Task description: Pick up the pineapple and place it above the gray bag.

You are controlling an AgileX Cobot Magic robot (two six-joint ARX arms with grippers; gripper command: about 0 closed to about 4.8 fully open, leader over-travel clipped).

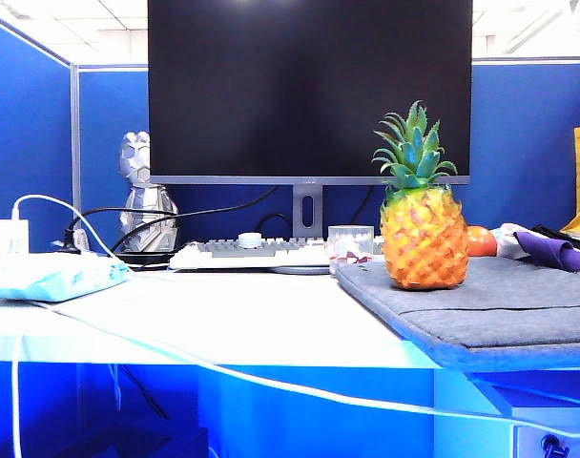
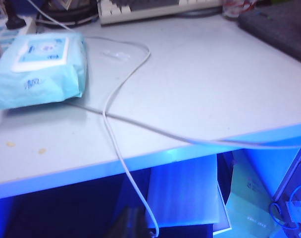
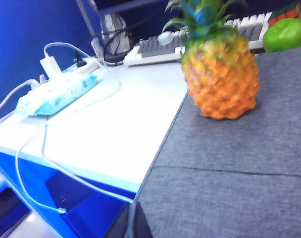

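Blue partition walls back the white desk point(image 1: 223, 324), where the pineapple point(image 1: 424, 239) already stands upright on the gray bag point(image 1: 519, 305), near its left edge. Its rigid, bumpy body looks easiest to grasp across the middle, below the spiky crown. Left gripper point(image 2: 133, 225) hangs off the desk's front edge, its opening unclear; right gripper point(image 3: 133, 223), pressed together, sits low before the bag.

Little of the robot's body is recorded. In the left wrist view only dark, blurred tips of the left gripper point(image 2: 133, 223) are seen, narrow and tapering. In the right wrist view the right gripper point(image 3: 132, 223) is seen as dark grey-black fingers point(image 3: 139, 224), matte, smooth-edged. No cables, screws or markings can be made out. No arm is seen in the exterior view.
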